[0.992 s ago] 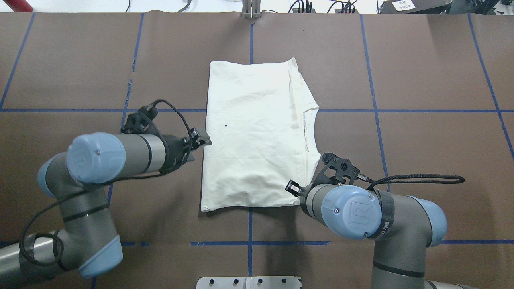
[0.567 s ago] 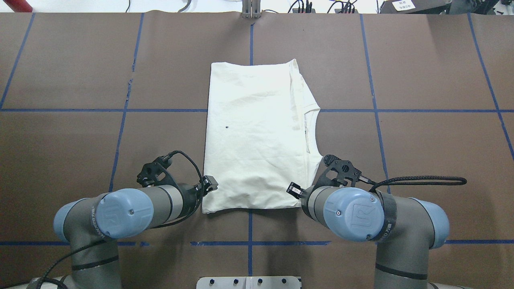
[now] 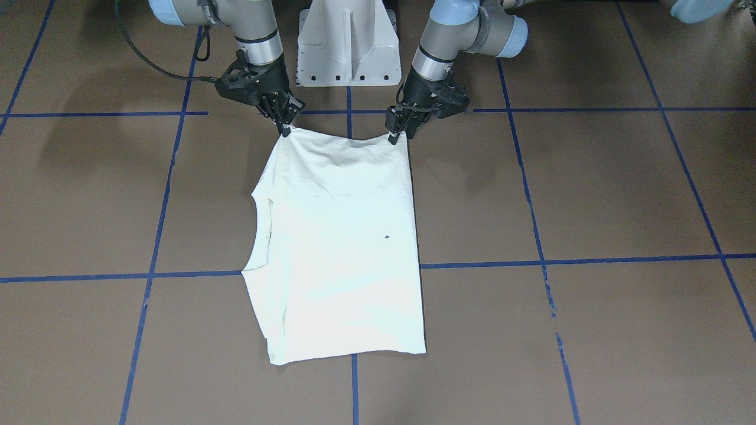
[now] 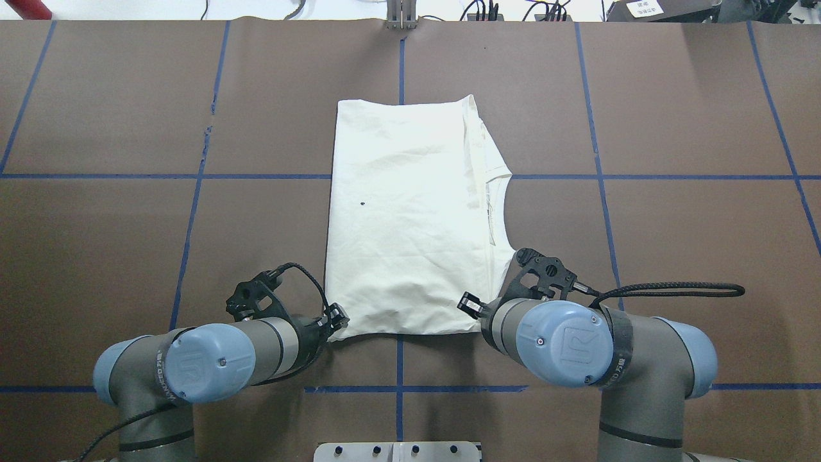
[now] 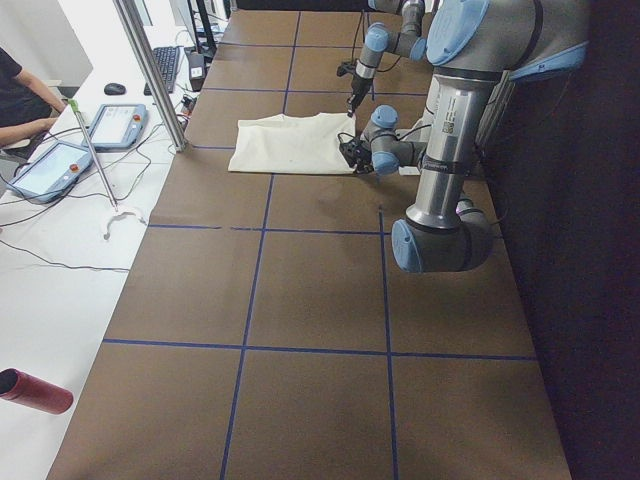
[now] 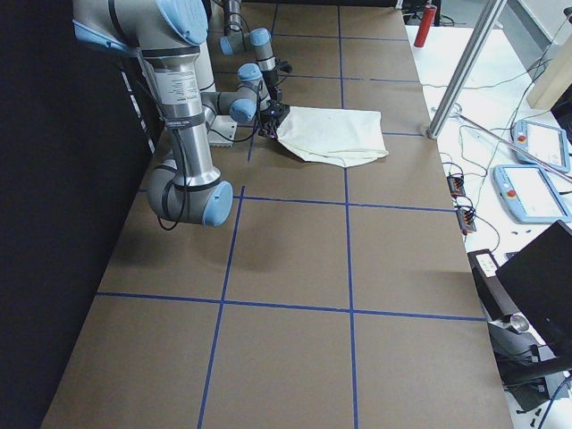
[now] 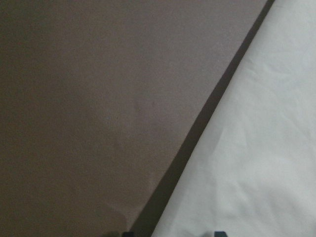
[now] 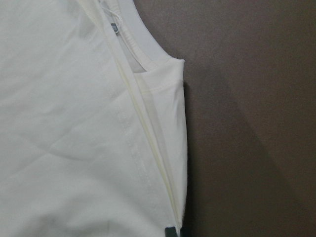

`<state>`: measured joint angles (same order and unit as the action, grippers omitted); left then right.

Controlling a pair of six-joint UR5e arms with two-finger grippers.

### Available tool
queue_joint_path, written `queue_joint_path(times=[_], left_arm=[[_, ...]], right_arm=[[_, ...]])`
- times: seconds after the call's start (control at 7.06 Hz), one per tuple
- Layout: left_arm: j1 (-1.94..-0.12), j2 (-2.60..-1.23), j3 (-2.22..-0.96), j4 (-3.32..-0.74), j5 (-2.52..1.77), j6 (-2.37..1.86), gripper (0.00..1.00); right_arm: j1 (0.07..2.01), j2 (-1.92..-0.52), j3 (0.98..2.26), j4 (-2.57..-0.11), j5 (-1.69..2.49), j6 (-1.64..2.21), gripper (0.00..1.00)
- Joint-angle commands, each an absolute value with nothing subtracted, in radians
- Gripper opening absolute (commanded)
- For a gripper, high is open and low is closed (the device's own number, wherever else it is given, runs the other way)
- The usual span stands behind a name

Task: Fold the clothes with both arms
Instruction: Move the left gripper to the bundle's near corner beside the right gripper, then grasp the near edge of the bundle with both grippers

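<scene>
My left hand [image 3: 394, 136] has slid to the shirt [image 3: 336, 248] corner toward the surface's [image 3: 531, 195] near edge and is half open. My right hand [image 3: 286, 128] pinches its corner. Fold nearly ready.

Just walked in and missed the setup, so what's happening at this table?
A two-armed robot is folding a white T-shirt that lies partly folded on the brown table. Both grippers are down at the shirt's edge nearest the robot, one at each corner. The right gripper looks pinched on the corner on the neckline side. The left gripper is at the other corner, but its wrist view shows its tips apart, so it seems not yet closed.
</scene>
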<state>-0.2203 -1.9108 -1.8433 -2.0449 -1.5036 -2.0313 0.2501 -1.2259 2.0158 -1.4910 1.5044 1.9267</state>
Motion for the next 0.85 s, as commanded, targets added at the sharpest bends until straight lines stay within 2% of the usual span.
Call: queue_joint_path(times=[0.0, 0.28, 0.57, 0.71], left_arm=[[-0.227, -1.905, -1.918, -2.043, -1.514, -2.028, 0.0], [-0.207, -1.751, -2.171, -2.022, -1.543, -2.075, 0.0], [-0.138, -1.744, -2.256, -2.014, -1.539, -2.178, 0.0], [-0.14, -1.749, -2.317, -1.969, -1.54, -2.178, 0.0]], right_arm=[[0.242, -1.227, 2.014, -1.49, 1.503, 1.927, 0.0], [0.172, -1.244, 2.089, -1.496, 1.502, 1.936, 0.0], [0.079, -1.383, 2.292, -1.496, 1.505, 1.948, 0.0], [0.077, -1.381, 2.312, -1.496, 1.505, 1.985, 0.0]])
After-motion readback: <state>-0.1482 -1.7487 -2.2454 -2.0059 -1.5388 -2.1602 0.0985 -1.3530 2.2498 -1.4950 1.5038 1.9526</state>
